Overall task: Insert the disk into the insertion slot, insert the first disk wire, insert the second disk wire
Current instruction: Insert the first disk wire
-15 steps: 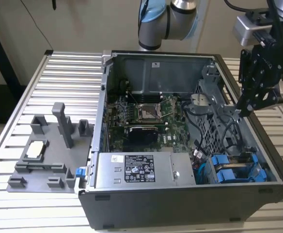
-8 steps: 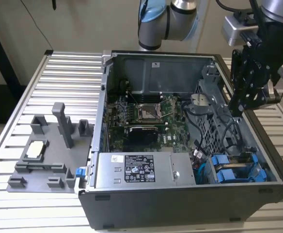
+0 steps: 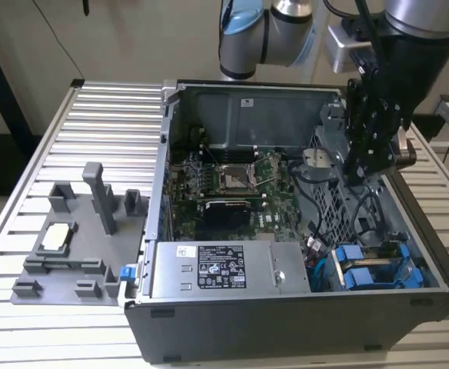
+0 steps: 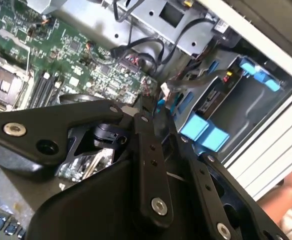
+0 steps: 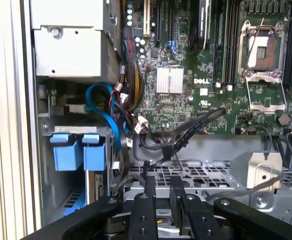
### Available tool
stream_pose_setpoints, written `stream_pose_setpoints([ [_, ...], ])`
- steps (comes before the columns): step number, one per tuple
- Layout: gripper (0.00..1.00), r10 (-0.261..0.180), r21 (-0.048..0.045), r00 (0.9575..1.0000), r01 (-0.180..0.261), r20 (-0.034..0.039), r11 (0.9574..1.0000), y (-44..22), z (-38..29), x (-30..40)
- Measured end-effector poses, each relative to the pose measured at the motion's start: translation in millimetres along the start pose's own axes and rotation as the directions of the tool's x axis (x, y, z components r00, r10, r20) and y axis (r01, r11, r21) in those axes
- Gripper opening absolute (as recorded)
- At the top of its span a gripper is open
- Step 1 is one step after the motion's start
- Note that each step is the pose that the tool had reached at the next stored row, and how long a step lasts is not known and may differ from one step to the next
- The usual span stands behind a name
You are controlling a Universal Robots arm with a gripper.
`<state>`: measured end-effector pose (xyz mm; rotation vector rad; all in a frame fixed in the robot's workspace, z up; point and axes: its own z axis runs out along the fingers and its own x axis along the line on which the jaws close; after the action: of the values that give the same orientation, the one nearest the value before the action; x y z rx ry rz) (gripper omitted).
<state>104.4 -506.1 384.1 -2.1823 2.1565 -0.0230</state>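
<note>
Over the perforated cage (image 3: 328, 204), gripper (image 3: 357, 175) — close.

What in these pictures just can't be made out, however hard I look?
- Blue drive carriers: exterior view, lower parts hidden behind the case's near wall; wire connections not discernible.
- Perforated cage: first wrist view, near part covered by the gripper.
- Motherboard: second wrist view, partly hidden by the gripper's black links.
- Small white item on the grey tray: exterior view, too small to identify.
</note>
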Motion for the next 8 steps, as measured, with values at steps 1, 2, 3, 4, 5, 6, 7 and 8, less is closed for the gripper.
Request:
stream_pose_setpoints([
  [1, 0.27, 0.000, 0.0000, 1.0000, 0.000, 0.0000, 1.0000, 4.0, -0.1, -0.1],
  [2, 0.27, 0.000, 0.0000, 1.0000, 0.000, 0.0001, 1.0000, 8.0, -0.2, -0.1],
  [3, 0.27, 0.000, 0.0001, 1.0000, 0.000, 0.0001, 1.0000, 11.8, -0.3, -0.1],
  [4, 0.27, 0.000, 0.0001, 1.0000, 0.000, 0.0001, 1.0000, 15.2, -0.4, -0.2],
  [5, 0.27, 0.000, 0.0001, 1.0000, 0.000, 0.0002, 1.0000, 18.6, -0.4, -0.2],
  [6, 0.27, 0.000, 0.0001, 1.0000, 0.000, 0.0004, 1.0000, 22.0, -0.4, -0.3],
  [7, 0.27, 0.000, 0.0002, 1.0000, 0.000, 0.0009, 1.0000, 25.4, -0.4, -0.3],
  [8, 0.27, 0.000, 0.0001, 1.0000, 0.000, 0.0020, 1.0000, 28.6, -0.3, -0.3],
])
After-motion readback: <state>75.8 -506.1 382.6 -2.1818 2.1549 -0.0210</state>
